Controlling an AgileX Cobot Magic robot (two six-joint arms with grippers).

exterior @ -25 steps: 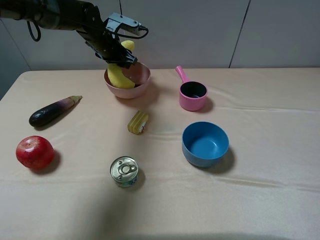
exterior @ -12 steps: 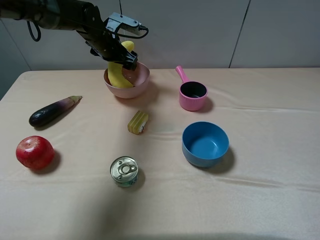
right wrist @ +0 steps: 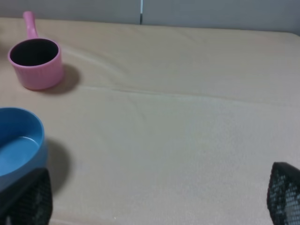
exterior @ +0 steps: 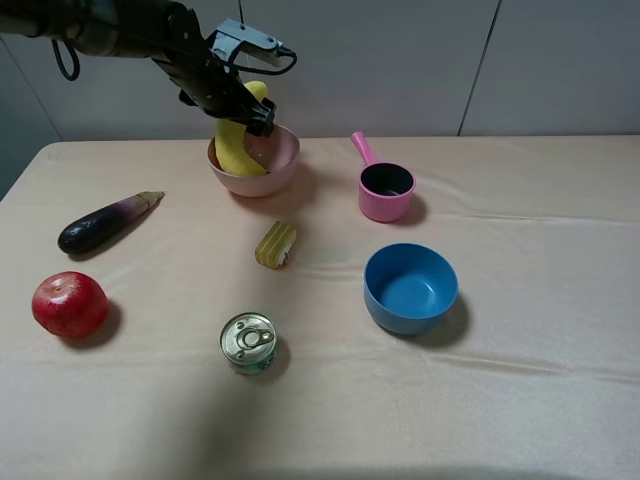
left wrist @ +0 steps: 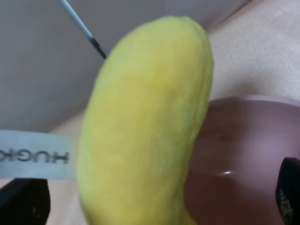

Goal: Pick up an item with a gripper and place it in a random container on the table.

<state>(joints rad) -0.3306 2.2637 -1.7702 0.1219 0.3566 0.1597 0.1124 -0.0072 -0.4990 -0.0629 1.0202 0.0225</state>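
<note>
Above pink bowl (exterior: 256,160) at table's (exterior: 500,400) 11 o'clock: left gripper (exterior: 243,110) jaws spread wide, fingertips clear of plush banana (exterior: 238,145) on both sides in left wrist view. Banana (left wrist: 145,122) stands upright inside bowl (left wrist: 243,159), leaning on its 9 o'clock wall, top poking above rim. Right gripper (right wrist: 154,197) parted, nothing between its fingers, over bare cloth; blue bowl (right wrist: 18,145) and hot-pink pot (right wrist: 36,61) beyond it. Eggplant (exterior: 105,222), red apple (exterior: 68,304) around 9 o'clock; yellow block (exterior: 276,245), tin can (exterior: 248,343) near centre.
</note>
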